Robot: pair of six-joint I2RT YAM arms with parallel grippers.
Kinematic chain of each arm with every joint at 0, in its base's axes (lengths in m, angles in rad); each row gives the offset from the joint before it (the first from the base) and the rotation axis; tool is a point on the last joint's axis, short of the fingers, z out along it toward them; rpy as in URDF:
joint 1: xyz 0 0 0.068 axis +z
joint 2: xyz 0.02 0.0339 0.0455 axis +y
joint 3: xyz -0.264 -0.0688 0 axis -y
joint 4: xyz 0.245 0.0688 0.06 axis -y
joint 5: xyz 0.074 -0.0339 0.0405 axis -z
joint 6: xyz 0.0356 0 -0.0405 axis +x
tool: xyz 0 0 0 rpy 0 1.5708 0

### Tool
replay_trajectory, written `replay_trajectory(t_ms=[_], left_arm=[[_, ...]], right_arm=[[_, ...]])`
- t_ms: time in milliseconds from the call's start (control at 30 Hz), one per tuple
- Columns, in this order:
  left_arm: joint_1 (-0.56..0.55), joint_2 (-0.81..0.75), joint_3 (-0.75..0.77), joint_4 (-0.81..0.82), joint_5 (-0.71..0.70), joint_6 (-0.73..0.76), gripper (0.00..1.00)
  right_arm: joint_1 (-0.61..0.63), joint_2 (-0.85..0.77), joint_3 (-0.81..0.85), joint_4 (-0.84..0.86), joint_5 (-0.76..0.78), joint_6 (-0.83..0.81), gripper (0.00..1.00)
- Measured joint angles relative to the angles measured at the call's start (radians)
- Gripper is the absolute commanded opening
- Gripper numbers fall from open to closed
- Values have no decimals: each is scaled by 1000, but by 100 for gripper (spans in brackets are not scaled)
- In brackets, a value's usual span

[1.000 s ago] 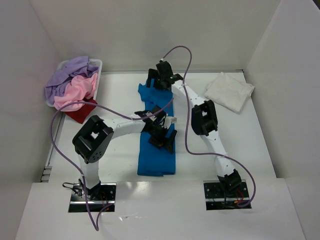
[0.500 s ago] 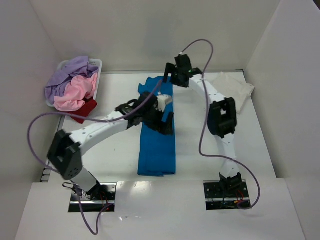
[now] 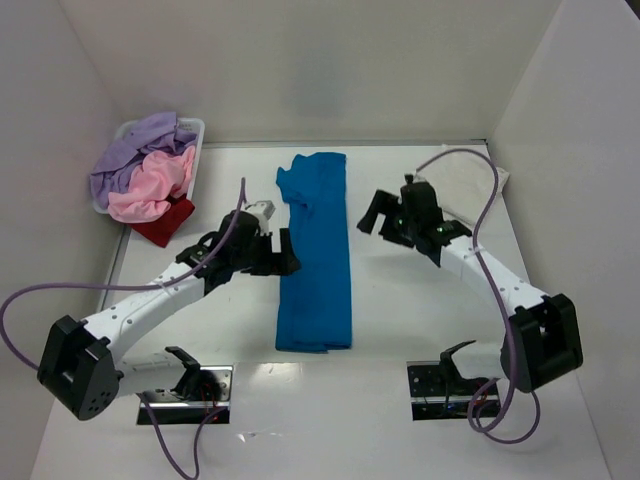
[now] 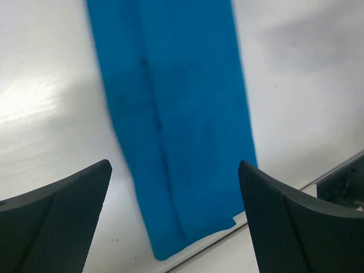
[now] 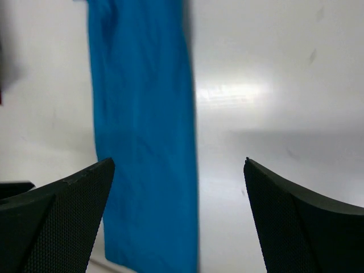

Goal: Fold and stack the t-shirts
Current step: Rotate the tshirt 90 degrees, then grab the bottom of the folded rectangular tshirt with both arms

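- Blue t-shirt (image 3: 318, 255) lies in the middle of the table (image 3: 400, 320), folded lengthwise into a long narrow strip that runs from the far side towards the arm bases
- its collar end is at the far end, with one short flap sticking out to the left there; the near end is cut off square
- left wrist view: the blue strip (image 4: 176, 125) lies flat on the white surface with a faint crease along its length
- right wrist view: the same strip (image 5: 142, 142) lies along the left half of the picture, with bare table to its right
- Left gripper (image 3: 280, 255) sits just beside the strip's left edge, about halfway along; contact can't be told from above
- left wrist view: left gripper (image 4: 174, 170) has its jaws spread wide with nothing between them, only cloth and table below
- Right gripper (image 3: 385, 215) is over bare table to the right of the strip, clear of the cloth
- right wrist view: right gripper (image 5: 179, 162) also has its jaws spread wide and holds nothing
- White t-shirt (image 3: 470, 190) lies at the far right of the table, partly hidden by the right arm and its cable
- White basket (image 3: 198, 128) stands at the far left corner, with the lavender t-shirt (image 3: 140, 150) heaped in it
- pink t-shirt (image 3: 155, 185) spills over its near side
- dark red t-shirt (image 3: 160, 225) shows below the pink one, down on the table
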Motion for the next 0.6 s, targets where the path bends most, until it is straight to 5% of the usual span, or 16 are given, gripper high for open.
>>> replay_trajectory(t_ms=[333, 600], left_arm=[[35, -135, -113, 18, 42, -88, 100], [16, -114, -225, -27, 107, -106, 100]], right_arm=[[125, -369, -280, -36, -50, 149, 100], [262, -394, -425, -46, -69, 243, 100]])
